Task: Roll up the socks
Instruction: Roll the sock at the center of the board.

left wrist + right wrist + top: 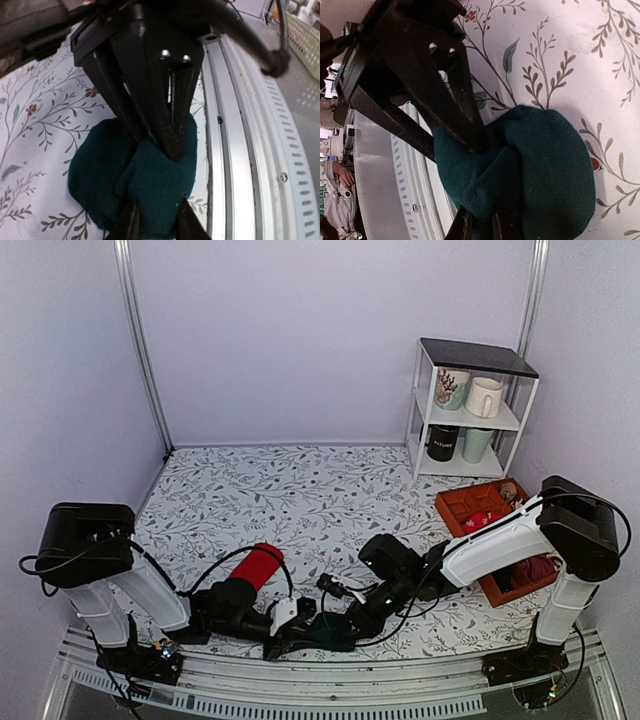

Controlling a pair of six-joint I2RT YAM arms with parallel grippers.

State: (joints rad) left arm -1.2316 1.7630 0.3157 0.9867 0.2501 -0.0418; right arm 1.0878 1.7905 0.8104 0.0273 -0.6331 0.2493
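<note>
Teal sock: the dark teal-green sock (pixel 97 175) lies bunched in a rounded lump on the floral-print table (pixel 300 490), at its near edge and just beside the aluminium rail (pixel 240 150).
Left gripper: the left gripper (pixel 157 225) is closing on the teal sock, one finger on either side of a fold, with fabric filling the gap.
Right gripper: the right gripper (pixel 482 227) meets it from the opposite side; its fingers are pinched almost together on a thin fold of the same sock, tips pressed into the cloth.
Red sock: the bright red sock (pixel 259 565) sits rolled into a short cylinder on the table, beside the left arm and apart from the teal one.
Back right: a white shelf rack (pixel 478 355) holds mugs (pixel 485 397).
Right side: a red tray (pixel 462 502) of small items stands near the right arm.
</note>
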